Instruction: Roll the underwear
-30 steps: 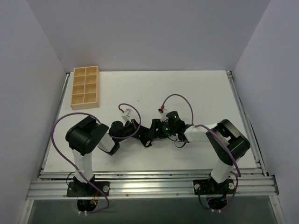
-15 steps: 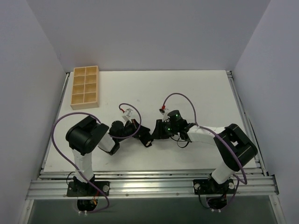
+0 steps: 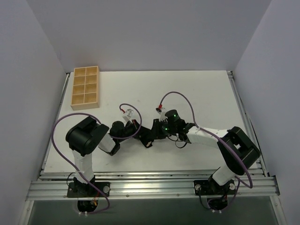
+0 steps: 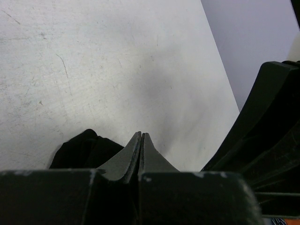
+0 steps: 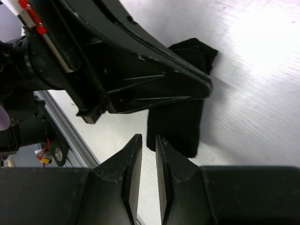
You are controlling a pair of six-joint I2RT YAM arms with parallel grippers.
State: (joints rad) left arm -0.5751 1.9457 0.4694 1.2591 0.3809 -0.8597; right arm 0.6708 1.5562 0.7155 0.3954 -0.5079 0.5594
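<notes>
The underwear [image 5: 177, 125] is a small black folded bundle on the white table; no waistband shows. In the top view the underwear [image 3: 148, 142] lies mid-table between the two grippers. My left gripper [image 4: 141, 135] is shut, its fingertips pressed together with nothing visible between them. The underwear [image 4: 78, 149] peeks out beside it at the lower left. In the right wrist view the left gripper [image 5: 140, 79] lies across the bundle's upper part. My right gripper [image 5: 145, 140] hovers at the bundle's near edge, its jaws a narrow gap apart with nothing between them.
A tan wooden compartment tray [image 3: 85, 87] stands at the table's far left corner. Metal rails [image 3: 150, 180] run along the near edge by the arm bases. Purple cables [image 3: 176, 96] loop above both wrists.
The right gripper's jaws have narrowed from wide open to a thin gap, and its wrist has shifted slightly left toward the bundle. The left gripper has stayed shut in place.
</notes>
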